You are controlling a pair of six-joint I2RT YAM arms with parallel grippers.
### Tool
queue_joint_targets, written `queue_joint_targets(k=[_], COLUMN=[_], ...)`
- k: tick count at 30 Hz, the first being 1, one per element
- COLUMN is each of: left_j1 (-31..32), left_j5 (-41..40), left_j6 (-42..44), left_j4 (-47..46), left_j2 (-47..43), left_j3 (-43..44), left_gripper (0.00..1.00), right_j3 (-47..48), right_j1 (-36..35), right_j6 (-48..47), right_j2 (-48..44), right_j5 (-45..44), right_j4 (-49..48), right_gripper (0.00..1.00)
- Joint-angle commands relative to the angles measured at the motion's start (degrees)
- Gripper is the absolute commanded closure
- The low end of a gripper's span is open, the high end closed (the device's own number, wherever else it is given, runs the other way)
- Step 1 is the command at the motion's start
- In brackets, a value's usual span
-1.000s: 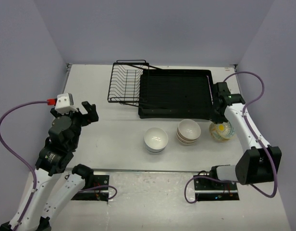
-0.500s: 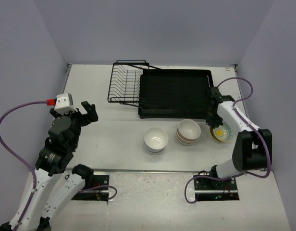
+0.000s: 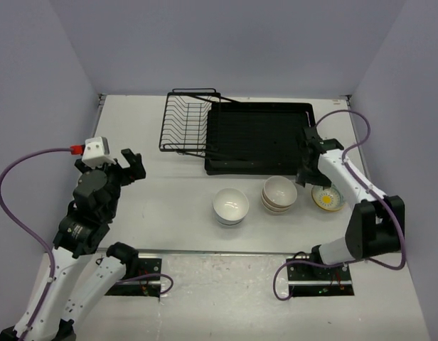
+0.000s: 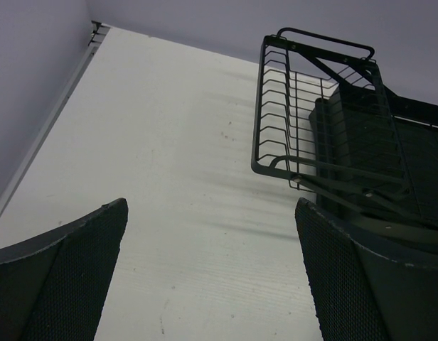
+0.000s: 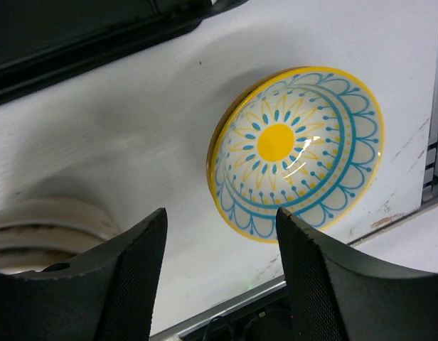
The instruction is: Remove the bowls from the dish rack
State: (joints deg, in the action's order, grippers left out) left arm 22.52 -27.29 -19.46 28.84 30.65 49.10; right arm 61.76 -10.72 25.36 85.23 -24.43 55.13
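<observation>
Between lilac walls (image 3: pixel 226 42), the white table (image 3: pixel 169 192) carries bowls (image 3: pixel 279 192).

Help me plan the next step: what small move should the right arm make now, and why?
Probably raise the right pincer straight up and back. It is open, the patterned bowl sits on the table free of it, and the dish rack shows no bowl left to fetch.
</observation>
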Motion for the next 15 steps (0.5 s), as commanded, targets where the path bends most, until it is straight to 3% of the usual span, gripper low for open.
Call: queue_joint_targets(k=[1, 2, 3, 4, 6, 8, 11, 15], left_j1=[-0.99, -1.43, -1.86, -2.91, -4.41, -5.21, -5.30, -5.30], left_j5=[-0.75, -0.84, -1.27, -1.71, -3.64, -4.87, -7.95, -10.76], left_j6=[-0.40, -0.66, -0.75, -1.01, -1.89, -2.59, -3.74, -4.88], left_j4=[-0.10, -0.10, 0.16, 0.42, 1.39, 2.18, 4.64, 7.45], left_j2=[0.90, 1.59, 1.95, 2.39, 3.71, 5.02, 5.56, 4.50], left_j3=[1.43, 1.44, 1.61, 1.79, 2.31, 2.66, 3.28, 3.02], left_gripper=[0.00, 0.00, 0.00, 0.00, 0.00, 0.00, 0.00, 0.00], right_j3=[6.79, 7.75, 8.37, 8.81, 6.64, 4.09, 2.14, 3.81], right_j1=[-1.67, -1.85, -1.93, -1.85, -1.94, -1.85, -1.94, -1.94], right_j6=[1.18, 0.92, 0.48, -0.66, -2.85, -3.57, -4.71, -7.87], right_j2=[-8.92, -11.03, -13.40, -18.99, -26.31, -38.43, -50.55, -56.66], right_j5=[-0.54, 0.16, 1.47, 2.96, 10.60, 15.61, 15.46, 11.79], right_j4=[4.71, 4.72, 4.28, 1.41, -3.60, -10.64, -11.99, -7.07], right_gripper=[0.35, 0.31, 0.18, 0.16, 0.01, 0.01, 0.01, 0.01])
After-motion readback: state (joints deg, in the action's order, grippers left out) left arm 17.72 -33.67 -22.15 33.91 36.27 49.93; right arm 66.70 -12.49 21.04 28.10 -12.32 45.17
